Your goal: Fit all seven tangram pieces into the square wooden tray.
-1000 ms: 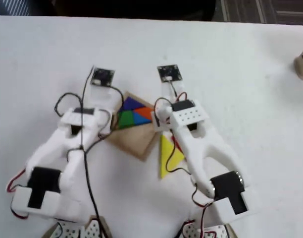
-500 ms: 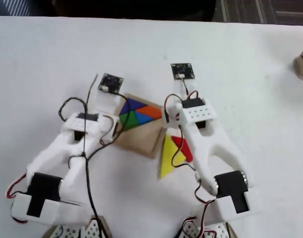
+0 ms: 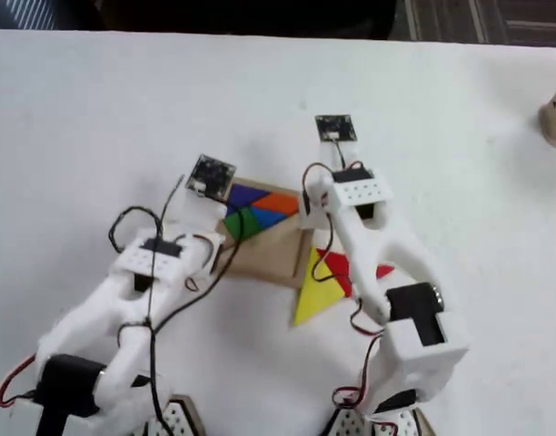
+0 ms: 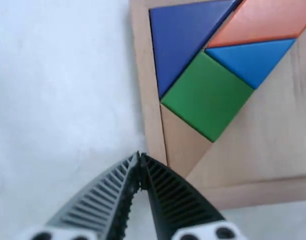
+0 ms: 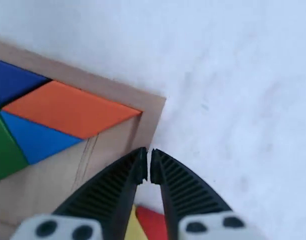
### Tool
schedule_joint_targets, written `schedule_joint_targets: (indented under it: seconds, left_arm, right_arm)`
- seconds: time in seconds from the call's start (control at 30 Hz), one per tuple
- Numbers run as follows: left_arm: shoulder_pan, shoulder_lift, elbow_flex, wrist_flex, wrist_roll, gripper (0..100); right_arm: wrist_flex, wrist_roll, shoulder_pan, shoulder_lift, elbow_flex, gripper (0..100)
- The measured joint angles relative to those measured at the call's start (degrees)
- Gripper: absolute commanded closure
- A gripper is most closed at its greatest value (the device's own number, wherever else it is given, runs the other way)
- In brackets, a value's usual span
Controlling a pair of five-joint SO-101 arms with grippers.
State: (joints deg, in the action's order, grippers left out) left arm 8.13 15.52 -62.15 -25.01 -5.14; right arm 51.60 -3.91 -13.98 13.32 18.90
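From above, the square wooden tray (image 3: 271, 262) lies between both arms, with coloured pieces (image 3: 255, 211) in its far corner. A yellow triangle (image 3: 316, 295) and a red piece (image 3: 337, 271) lie on the table (image 3: 460, 136) just beside it. In the left wrist view, the left gripper (image 4: 141, 160) is pinched together, empty, over the tray's rim near the green square (image 4: 208, 95). In the right wrist view, the right gripper (image 5: 147, 161), likewise closed and empty, sits at the rim beside the orange parallelogram (image 5: 68, 110).
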Motion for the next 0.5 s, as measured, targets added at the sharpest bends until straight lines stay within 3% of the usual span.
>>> schedule_joint_targets:
  seconds: [0.27,0.5]
  left_arm:
    - [0.09,0.7,0.0,0.53,0.0,98]
    - [-1.76,0.88,0.0,2.29,0.0,98]
  right_arm:
    - [1.49,0.0,0.35,3.87,-3.96,98.1]
    - [1.49,0.0,-5.8,3.87,-3.96,98.1]
